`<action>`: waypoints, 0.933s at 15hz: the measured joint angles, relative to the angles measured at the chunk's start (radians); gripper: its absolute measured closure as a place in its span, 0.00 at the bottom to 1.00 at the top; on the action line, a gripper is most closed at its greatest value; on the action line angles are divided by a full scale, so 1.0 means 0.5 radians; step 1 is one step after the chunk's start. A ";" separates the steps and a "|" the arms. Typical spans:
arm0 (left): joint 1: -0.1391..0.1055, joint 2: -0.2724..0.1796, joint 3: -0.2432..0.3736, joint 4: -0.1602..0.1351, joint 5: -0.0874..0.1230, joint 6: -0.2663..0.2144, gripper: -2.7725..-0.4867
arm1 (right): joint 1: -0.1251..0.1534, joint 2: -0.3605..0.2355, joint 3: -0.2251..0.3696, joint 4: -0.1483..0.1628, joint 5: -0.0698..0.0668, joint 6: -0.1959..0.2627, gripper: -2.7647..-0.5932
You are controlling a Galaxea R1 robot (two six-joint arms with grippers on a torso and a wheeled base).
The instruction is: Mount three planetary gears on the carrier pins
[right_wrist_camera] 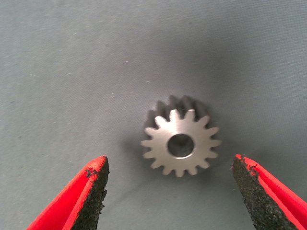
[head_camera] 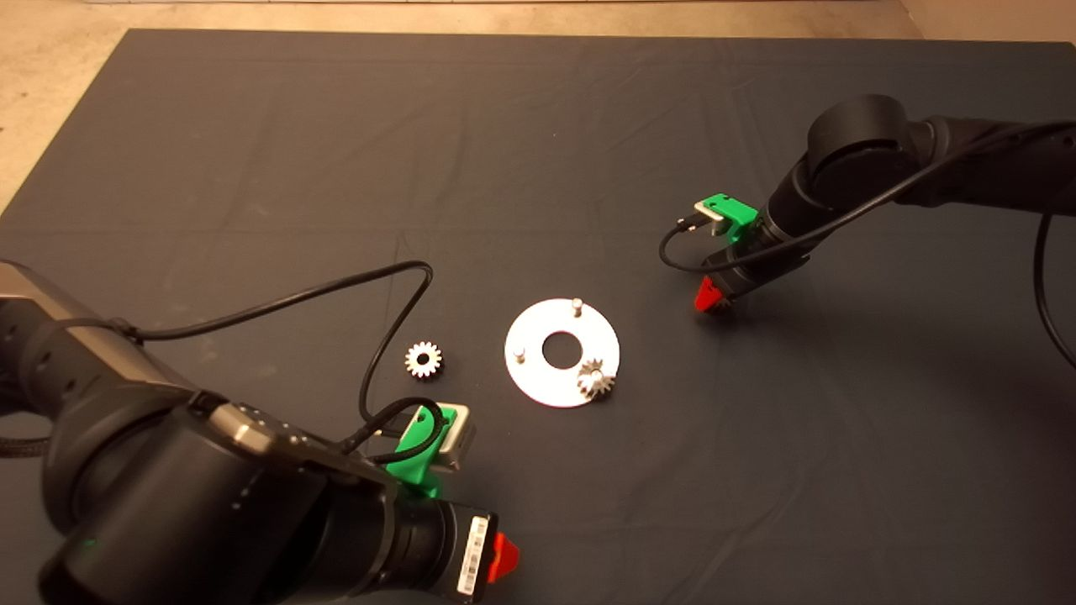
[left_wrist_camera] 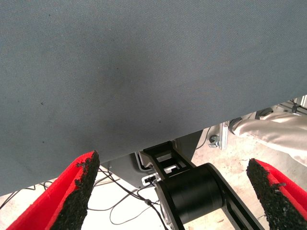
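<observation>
My right gripper (right_wrist_camera: 170, 191) hangs over a gear (right_wrist_camera: 180, 141) that lies flat on the mat (head_camera: 538, 151), bore axis upright, teeth pointing outward all round. My fingers are spread wide, one pad (right_wrist_camera: 93, 191) on each side of the gear and touching nothing. In the head view this gripper (head_camera: 713, 298) sits to the right of the disc (head_camera: 561, 353), near it but clear of its rim, and hides the gear beneath it. The right arm comes in from the right edge, bends at the elbow and angles steeply down so the wrist points at the mat.

The disc lies flat with its centre hole facing up. Three pins stand on it: one (head_camera: 577, 304) at the far edge and one (head_camera: 519, 354) at the left are bare. A second gear (head_camera: 595, 380) sits at the near-right pin, at the disc's rim, its teeth overhanging the edge; I cannot tell whether it is fully seated.

A third gear (head_camera: 424, 360) lies flat on the mat left of the disc, well apart from it.

My left gripper (head_camera: 503, 556) is parked near the mat's front edge, below and left of the disc, its arm lying low. Its fingers (left_wrist_camera: 79, 191) are spread wide around nothing, and its camera looks past the mat's edge to the floor.
</observation>
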 joint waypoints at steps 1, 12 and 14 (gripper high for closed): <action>0.000 0.000 0.000 0.000 0.000 0.000 0.25 | 0.000 -0.001 -0.005 0.000 0.000 -0.012 0.40; 0.000 0.000 0.000 0.000 0.000 0.000 0.25 | 0.000 0.000 -0.040 0.000 0.001 -0.018 0.40; 0.000 0.000 0.000 0.000 0.000 0.000 0.25 | -0.001 0.000 -0.043 0.000 0.001 -0.018 0.40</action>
